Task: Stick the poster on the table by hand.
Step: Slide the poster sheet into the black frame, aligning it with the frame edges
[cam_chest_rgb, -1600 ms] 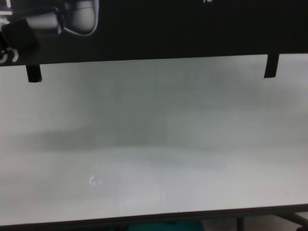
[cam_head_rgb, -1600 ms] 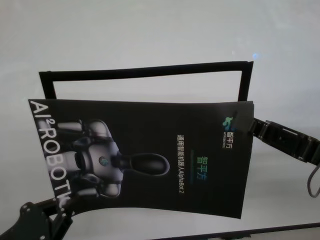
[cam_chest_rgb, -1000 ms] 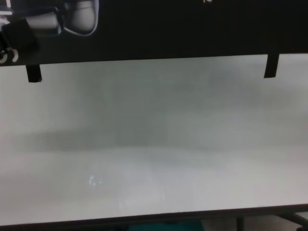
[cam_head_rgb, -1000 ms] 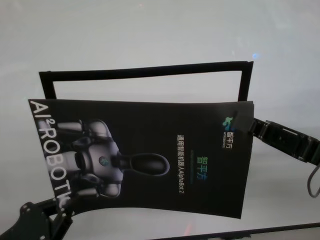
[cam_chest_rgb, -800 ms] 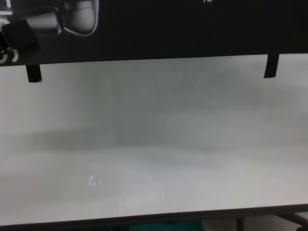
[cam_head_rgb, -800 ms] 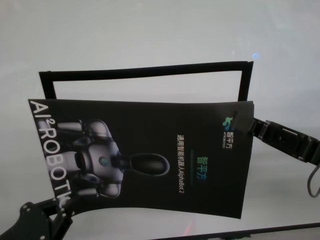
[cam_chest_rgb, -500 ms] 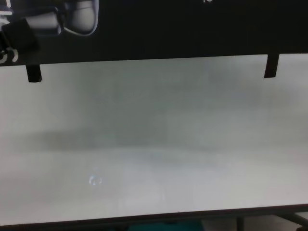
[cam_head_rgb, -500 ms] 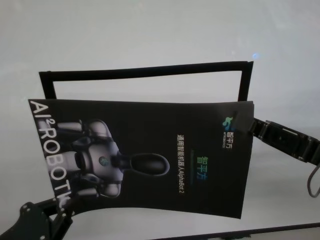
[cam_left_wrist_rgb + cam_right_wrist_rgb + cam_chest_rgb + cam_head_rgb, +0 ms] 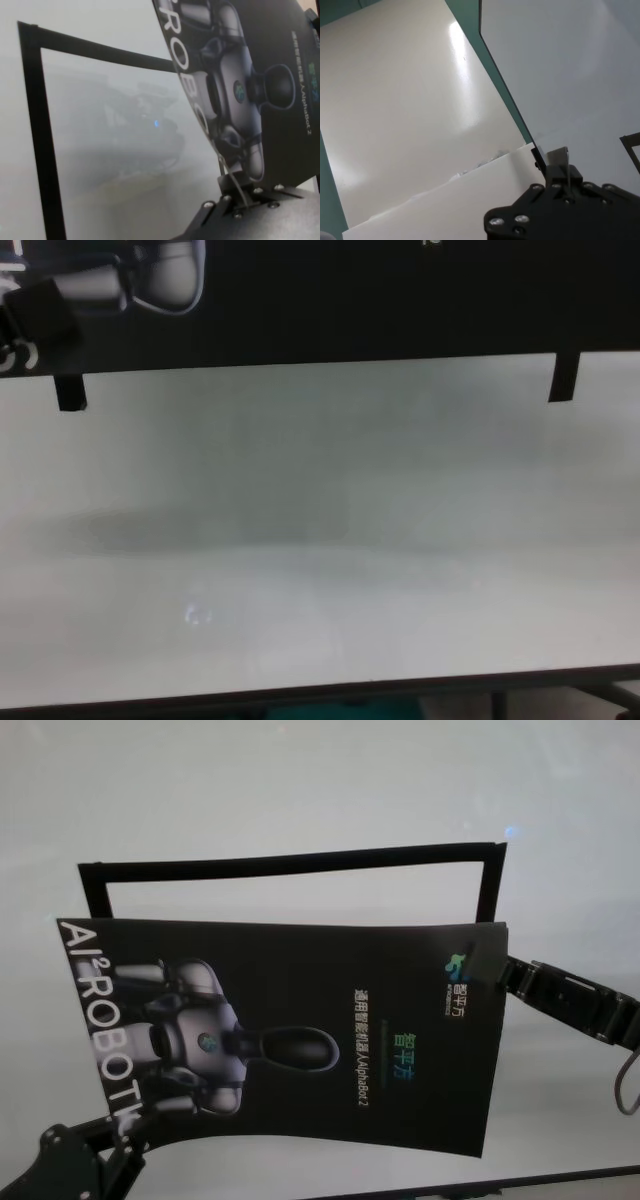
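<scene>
- The poster [image 9: 290, 1030] hangs above the desk [image 9: 300, 790], robot picture face up, sagging between both arms.
- Left hand [image 9: 128, 1128] pinches the poster's near left corner, fingers closed on the edge.
- Right hand [image 9: 487, 963] is clamped on the far right corner.
- Black tape frame [image 9: 290, 863] lies on the desk just beyond the poster.
</scene>
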